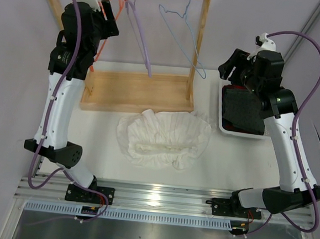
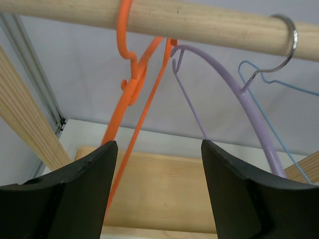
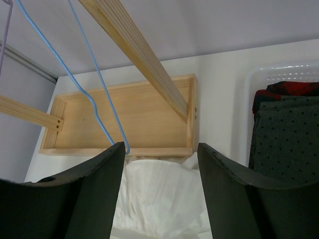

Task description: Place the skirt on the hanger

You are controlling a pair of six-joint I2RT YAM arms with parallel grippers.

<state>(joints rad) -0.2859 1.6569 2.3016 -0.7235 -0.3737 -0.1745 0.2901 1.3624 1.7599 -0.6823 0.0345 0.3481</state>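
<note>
The white ruffled skirt (image 1: 164,137) lies crumpled on the table in front of the wooden rack; it also shows in the right wrist view (image 3: 159,199). The orange hanger (image 2: 130,74) hangs by its hook on the wooden rod (image 2: 199,22), and is partly hidden behind my left arm in the top view (image 1: 100,48). My left gripper (image 2: 159,189) is open and empty, raised just below the rod, and the hanger's arm runs down by its left finger (image 1: 112,21). My right gripper (image 3: 160,194) is open and empty, held above the skirt's far right edge (image 1: 229,68).
A lilac hanger (image 2: 239,94) and a pale blue wire hanger (image 1: 186,38) hang on the same rod to the right. The rack's wooden base tray (image 1: 137,91) sits behind the skirt. A white bin (image 1: 223,110) with dark folded cloth (image 3: 286,134) stands at the right.
</note>
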